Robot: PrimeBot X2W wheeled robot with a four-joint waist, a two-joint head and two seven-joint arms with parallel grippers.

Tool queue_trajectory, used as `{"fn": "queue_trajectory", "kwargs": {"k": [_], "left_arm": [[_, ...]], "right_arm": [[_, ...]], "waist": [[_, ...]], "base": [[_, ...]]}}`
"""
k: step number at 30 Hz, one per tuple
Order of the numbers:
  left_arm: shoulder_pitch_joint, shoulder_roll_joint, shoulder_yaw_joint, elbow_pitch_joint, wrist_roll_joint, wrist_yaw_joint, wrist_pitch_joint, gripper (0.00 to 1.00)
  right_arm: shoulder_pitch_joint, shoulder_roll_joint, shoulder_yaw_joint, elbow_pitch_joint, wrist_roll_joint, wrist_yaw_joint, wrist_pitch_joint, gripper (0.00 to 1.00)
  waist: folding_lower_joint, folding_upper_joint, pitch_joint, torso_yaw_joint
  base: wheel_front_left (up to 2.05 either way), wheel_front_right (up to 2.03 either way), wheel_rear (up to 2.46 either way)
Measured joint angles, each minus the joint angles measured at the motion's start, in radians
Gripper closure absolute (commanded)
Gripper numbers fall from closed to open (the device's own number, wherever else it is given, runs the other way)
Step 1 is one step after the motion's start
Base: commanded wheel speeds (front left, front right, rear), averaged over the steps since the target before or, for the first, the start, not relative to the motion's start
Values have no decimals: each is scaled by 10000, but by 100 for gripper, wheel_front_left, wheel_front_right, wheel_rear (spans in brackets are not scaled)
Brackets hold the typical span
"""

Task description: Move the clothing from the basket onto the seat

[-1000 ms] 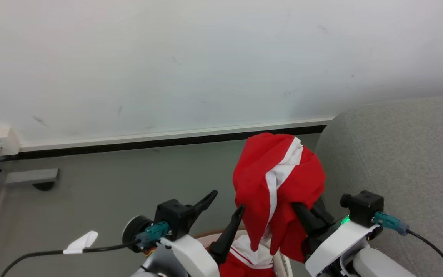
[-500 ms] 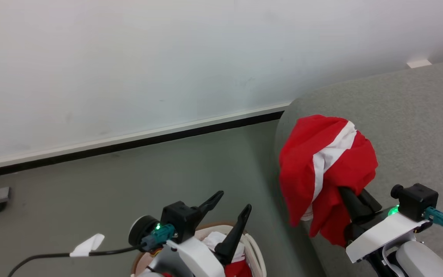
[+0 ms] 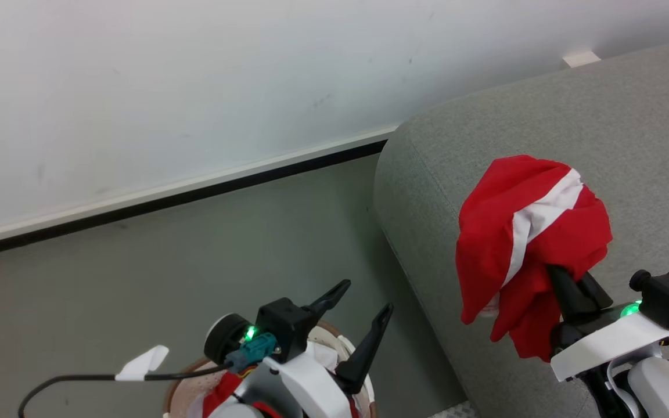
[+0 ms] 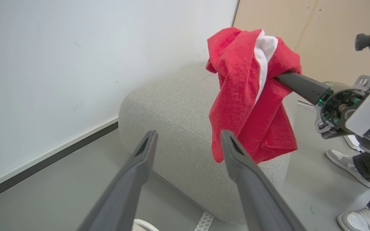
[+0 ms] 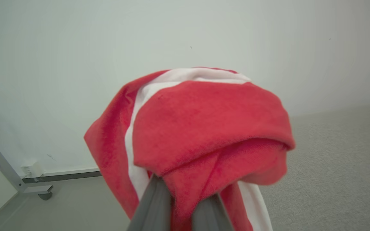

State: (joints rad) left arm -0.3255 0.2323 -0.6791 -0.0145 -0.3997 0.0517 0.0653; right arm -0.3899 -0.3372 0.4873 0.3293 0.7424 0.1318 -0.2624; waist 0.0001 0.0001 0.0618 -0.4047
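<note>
The grey sofa [image 3: 543, 116] takes the right side of the head view. The brown-rimmed laundry basket [image 3: 179, 388], with more cloth in it, sits at the bottom edge, left of centre. The red, white-striped garment [image 3: 520, 232] hangs bunched at centre right in front of the sofa, pinched tight in the right gripper [image 3: 567, 278], likely to be dropped there, while the left gripper [image 3: 367, 295] above the basket is spread wide and empty.

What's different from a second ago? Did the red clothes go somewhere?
The right gripper carried the red garment rightward, from above the basket to over the grey sofa, as the robot turned that way. Its fingers stayed shut on the garment. The left gripper stayed open by the basket.
</note>
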Motion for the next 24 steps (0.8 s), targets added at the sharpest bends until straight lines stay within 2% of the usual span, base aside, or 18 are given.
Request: {"fn": "queue_trajectory", "kwargs": {"k": [7,14,24], "left_arm": [[-496,111,-31,-234,134,-73,244,0],[-1456,307,-130,-560,366,-378,702,0],[-2885,380,-186,-863,775,-796,1005,0]], "right_arm": [[-559,453,-1206,387,-391,0,-2,100],[-2365,792,-3068,1404,-1055,0,-2,100],[-6090,155,-5879,3557,-2222,0,-19,100]], "waist": [[0,0,843,2],[1,0,2159,148],[3,0,4336,910]], "base": [[0,0,0],[0,0,0],[0,0,0]]}}
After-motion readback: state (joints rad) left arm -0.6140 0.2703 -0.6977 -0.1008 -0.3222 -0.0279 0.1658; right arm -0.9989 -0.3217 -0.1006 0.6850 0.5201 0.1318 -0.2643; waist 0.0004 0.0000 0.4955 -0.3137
